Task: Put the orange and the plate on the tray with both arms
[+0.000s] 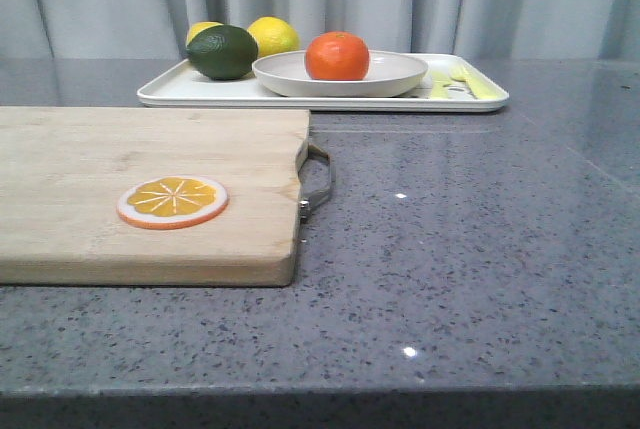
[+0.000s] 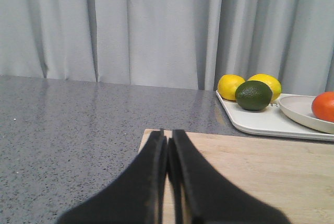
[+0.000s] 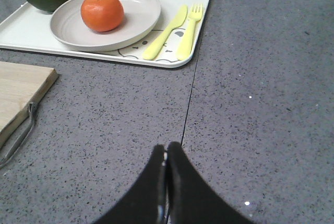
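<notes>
Nearest the front edge of the grey stone table (image 1: 480,279), the right gripper (image 3: 166,153) hangs over bare tabletop on the right side, fingers pressed together with nothing between them. The left gripper (image 2: 168,139) is likewise closed and empty, positioned above the near left part of the wooden cutting board (image 1: 150,189). Neither arm appears in the front view.

On the cutting board, which occupies the left side of the table, lies a flat orange slice disc (image 1: 172,201), near the board's front edge. It is not one of the task items. A metal handle (image 1: 318,181) projects from the board's right end.

Toward the far edge sits the tray (image 1: 200,97), lying flat, well apart from both grippers. The plate (image 1: 400,74) rests on the tray, roughly central, and the orange (image 1: 337,56) sits inside the plate. On the tray's left end, beside the plate, are a dark green avocado (image 1: 222,52) and two lemons (image 1: 272,35). On the right end lie a yellow knife (image 3: 164,33) and yellow fork (image 3: 189,33), side by side.

Assessment: orange and plate both stand on the tray, and both grippers are clear of them. The task appears complete; nothing remains that these views show, beyond parking the arms.
</notes>
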